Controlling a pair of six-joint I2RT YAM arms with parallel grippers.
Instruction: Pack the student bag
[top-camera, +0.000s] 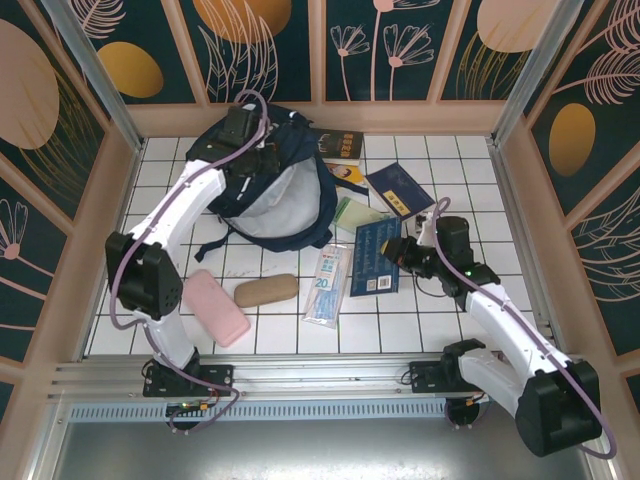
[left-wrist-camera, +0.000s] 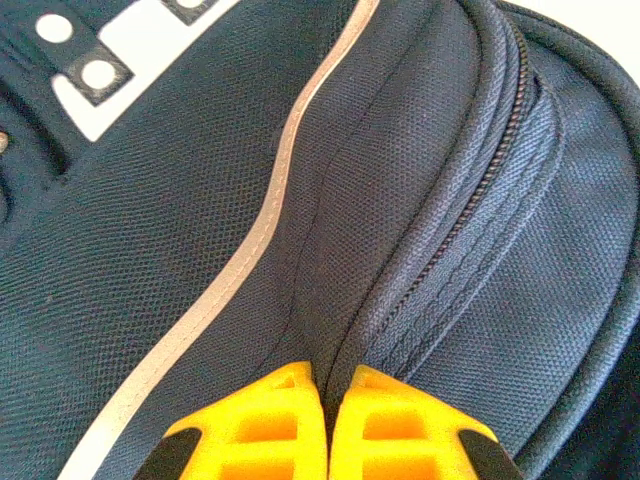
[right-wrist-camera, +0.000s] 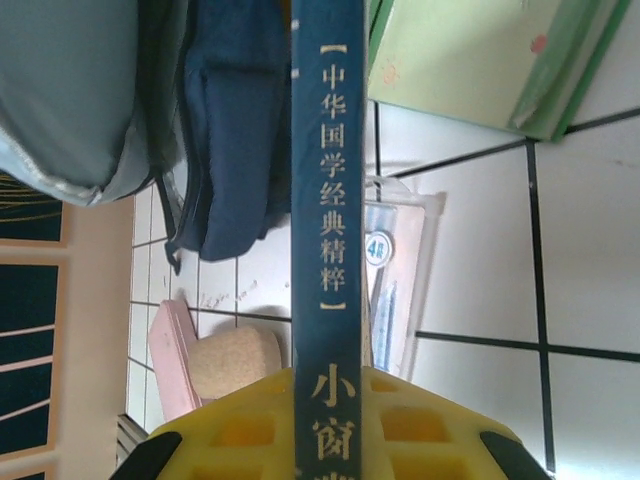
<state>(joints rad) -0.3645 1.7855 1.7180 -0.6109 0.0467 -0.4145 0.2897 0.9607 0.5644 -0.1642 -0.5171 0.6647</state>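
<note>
A large navy fabric student bag (top-camera: 305, 150) lies far left on the white-tiled worktop (top-camera: 450, 165). The left gripper (left-wrist-camera: 327, 400) pinches a fabric fold by its zip; the right gripper (right-wrist-camera: 325, 405) clamps a slim dark blue book (right-wrist-camera: 325, 200) by its edge. The fold could slip and collapse the opening; the book could pivot.

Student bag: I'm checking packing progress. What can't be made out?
student bag contents: top view, partly under the left arm, too small.
zipper ends: left wrist view, past the top edge and behind the left gripper.
blue book title's end: right wrist view, past the bottom edge.
</note>
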